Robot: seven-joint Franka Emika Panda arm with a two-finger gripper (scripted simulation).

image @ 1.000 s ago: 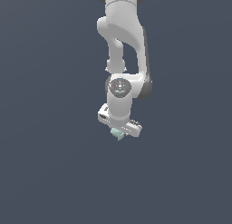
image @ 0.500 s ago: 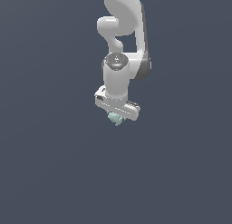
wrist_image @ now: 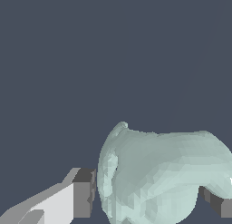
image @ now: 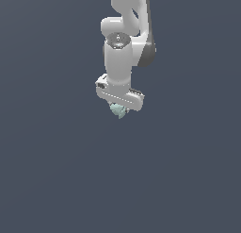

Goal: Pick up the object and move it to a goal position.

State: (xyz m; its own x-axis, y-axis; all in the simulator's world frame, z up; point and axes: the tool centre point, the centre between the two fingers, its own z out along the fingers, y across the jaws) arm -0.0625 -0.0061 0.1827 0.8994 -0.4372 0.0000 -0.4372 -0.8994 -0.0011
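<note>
Close to the wrist camera, the object (wrist_image: 158,173), a pale mint lump with a curled lobe, sits between the two dark fingertips (wrist_image: 84,193) of the gripper (wrist_image: 149,198), whose jaws are closed on its sides and held wide apart by it. Being lumpy, it could twist or slip out if the arm swings fast. Farther off, the exterior view shows only its tip (image: 118,111) below the gripper (image: 119,106); no goal marker or surface is visible.

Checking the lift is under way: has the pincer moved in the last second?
Yes. The pincer, holding the mint-green object, has risen toward the exterior view's top edge, judged against the frame since nothing else is fixed.
</note>
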